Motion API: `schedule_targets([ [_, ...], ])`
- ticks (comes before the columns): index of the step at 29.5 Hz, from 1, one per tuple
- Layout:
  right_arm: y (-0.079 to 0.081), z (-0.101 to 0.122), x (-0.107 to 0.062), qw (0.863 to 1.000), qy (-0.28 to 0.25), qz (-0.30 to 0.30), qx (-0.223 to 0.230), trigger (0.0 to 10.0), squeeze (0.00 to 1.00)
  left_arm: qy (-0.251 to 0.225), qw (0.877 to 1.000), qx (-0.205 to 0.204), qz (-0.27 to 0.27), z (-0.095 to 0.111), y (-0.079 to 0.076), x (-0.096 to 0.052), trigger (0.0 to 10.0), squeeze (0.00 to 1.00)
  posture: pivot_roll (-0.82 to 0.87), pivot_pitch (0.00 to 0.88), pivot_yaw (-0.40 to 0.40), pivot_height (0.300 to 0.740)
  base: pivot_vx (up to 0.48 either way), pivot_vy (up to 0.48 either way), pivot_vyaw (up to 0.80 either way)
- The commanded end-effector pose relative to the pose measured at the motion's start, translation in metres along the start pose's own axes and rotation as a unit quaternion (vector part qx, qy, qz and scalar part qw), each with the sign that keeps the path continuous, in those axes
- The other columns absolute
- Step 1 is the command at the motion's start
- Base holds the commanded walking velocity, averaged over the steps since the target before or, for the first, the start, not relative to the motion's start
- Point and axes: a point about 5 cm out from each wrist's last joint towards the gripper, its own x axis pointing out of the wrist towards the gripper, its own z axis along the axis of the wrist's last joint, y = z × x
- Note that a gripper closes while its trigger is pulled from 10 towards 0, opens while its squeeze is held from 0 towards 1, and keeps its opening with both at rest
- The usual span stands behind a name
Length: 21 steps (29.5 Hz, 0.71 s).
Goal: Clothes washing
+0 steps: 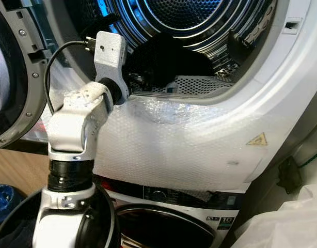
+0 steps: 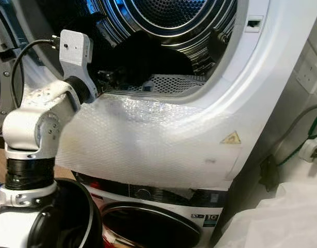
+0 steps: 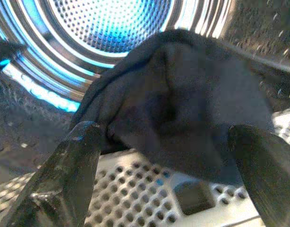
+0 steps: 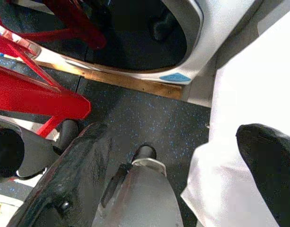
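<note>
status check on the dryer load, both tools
Left tool open, inside the drum opening, fingers either side of the dark garment. Garment sits at the drum mouth above the perforated lint filter. Right tool open, hanging idle toward the floor. Nothing blocking.

The open drum (image 1: pixel 200 20) is seen close up and slightly from above by both head views, which share its rim. It is looked into from just inside by the left wrist view; the floor (image 4: pixel 149 118) is faced by the right.
</note>
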Motion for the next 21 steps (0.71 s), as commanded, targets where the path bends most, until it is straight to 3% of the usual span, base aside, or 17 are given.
schedule_targets([
  [1,0.004,-0.001,0.000,1.000,0.005,0.007,-0.005,10.0,0.00,0.012,1.000,-0.006,-0.004,0.004,0.006,0.001,10.0,0.00,0.13,0.000,0.059,0.740,0.000,0.000,0.00],
  [6,0.005,-0.001,0.000,1.000,0.006,0.009,-0.008,10.0,0.00,0.029,0.999,0.016,-0.027,0.004,0.024,0.010,10.0,0.00,0.12,0.000,0.059,0.740,0.000,0.000,0.00],
  [7,0.005,-0.001,0.000,1.000,0.005,0.009,-0.008,10.0,0.00,0.027,0.998,0.010,-0.064,0.002,0.028,0.016,10.0,0.00,0.11,0.000,0.060,0.740,0.000,0.000,0.00],
  [8,0.004,-0.002,0.000,1.000,0.006,0.009,-0.008,10.0,0.00,0.014,0.997,0.030,-0.073,0.003,0.033,0.023,10.0,0.00,0.11,0.000,0.061,0.740,0.000,0.000,0.00],
  [11,0.003,-0.003,0.000,1.000,0.006,0.007,-0.006,10.0,0.00,0.009,0.998,0.035,-0.059,0.007,0.042,0.028,10.0,0.00,0.09,0.000,0.062,0.740,0.000,0.000,0.00],
  [14,-0.003,-0.007,-0.002,1.000,0.008,0.001,-0.005,10.0,0.00,-0.012,1.000,0.002,-0.029,0.017,0.057,0.040,10.0,0.00,0.06,0.000,0.060,0.740,0.000,0.000,0.00],
  [16,-0.006,-0.011,-0.003,1.000,0.011,-0.001,-0.005,10.0,0.00,-0.014,0.999,0.020,-0.023,0.018,0.058,0.045,10.0,0.00,0.05,0.000,0.060,0.740,0.000,0.000,0.00],
  [21,-0.013,-0.020,-0.006,1.000,0.020,-0.009,-0.005,10.0,0.00,-0.057,0.994,-0.005,-0.089,0.026,0.043,0.058,10.0,0.00,0.01,0.000,0.061,0.740,0.000,0.000,0.00],
])
